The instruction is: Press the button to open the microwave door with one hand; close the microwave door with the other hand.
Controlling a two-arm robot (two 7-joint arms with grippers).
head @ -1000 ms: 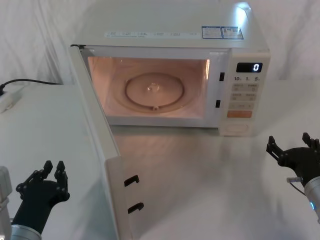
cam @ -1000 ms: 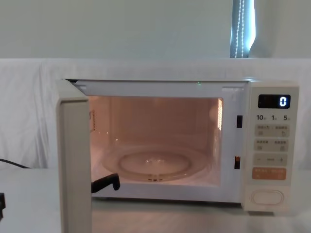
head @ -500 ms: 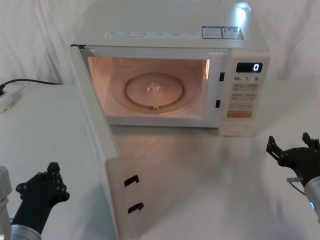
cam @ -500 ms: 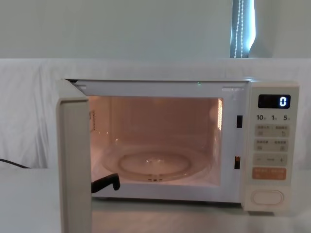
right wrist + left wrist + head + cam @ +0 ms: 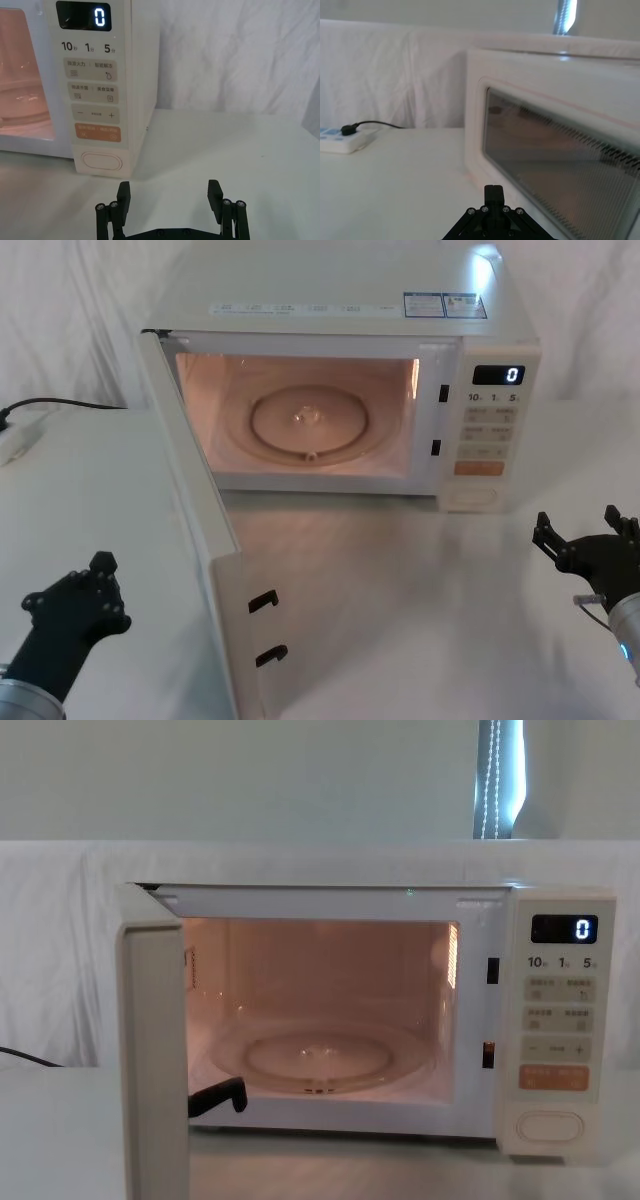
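The cream microwave stands at the back of the table, its cavity lit and its display reading 0. The microwave door is swung wide open toward me on its left hinge; its dark window faces the left wrist camera. The wide cream button sits at the bottom of the control panel. My left gripper is shut, low at the front left, outside the door and apart from it. Low at the front right, to the right of the button, my right gripper is open and holds nothing.
A white power strip with a black cable lies at the far left. Two black latch hooks stick out of the door's inner face. A glass turntable lies inside the cavity. White cloth hangs behind the table.
My left gripper has risen a little and closed; its two fingertips now show as one. The right gripper and the door have not moved.
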